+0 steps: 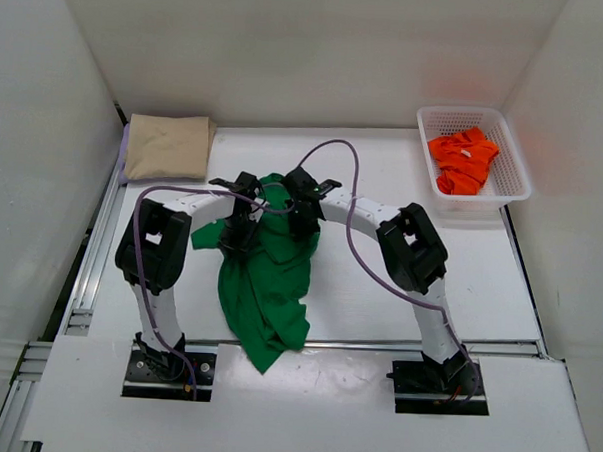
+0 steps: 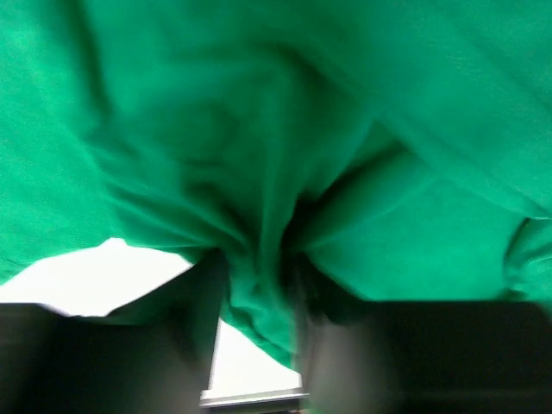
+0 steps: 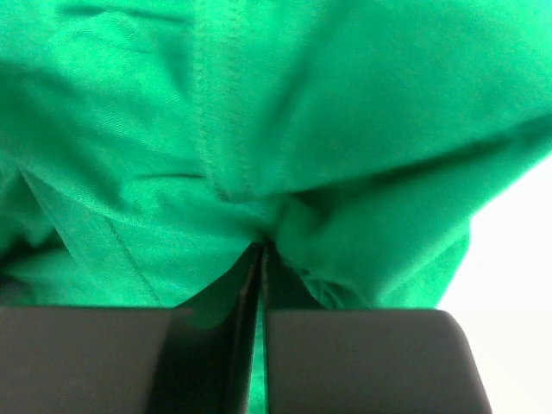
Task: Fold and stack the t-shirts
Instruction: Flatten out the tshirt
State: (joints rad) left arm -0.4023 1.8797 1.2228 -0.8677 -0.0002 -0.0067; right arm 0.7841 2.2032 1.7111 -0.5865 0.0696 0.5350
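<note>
The green t-shirt (image 1: 269, 285) is lying rumpled in the middle of the tabletop (image 1: 399, 290), its lower part running toward the near edge and its tail spilling just over that edge between the two arm bases. Both arms are reaching inward to its far end. The left gripper (image 1: 240, 221) is closing on a thick bunch of the green cloth; in the blurred left wrist view the fabric is squeezing down between the two dark fingers (image 2: 197, 310), which are standing partly apart around it. The right gripper (image 1: 304, 204) is pinching a thin fold of the same shirt beside a stitched seam, its fingers (image 3: 345, 362) sitting almost together with only a sliver of green between them. The tan t-shirt (image 1: 168, 145) is resting folded at the far left corner, with a lavender t-shirt (image 1: 122, 153) peeking out along its left side. The orange-red t-shirt (image 1: 462, 161) is lying crumpled inside the white basket (image 1: 483, 201) at the far right corner.
</note>
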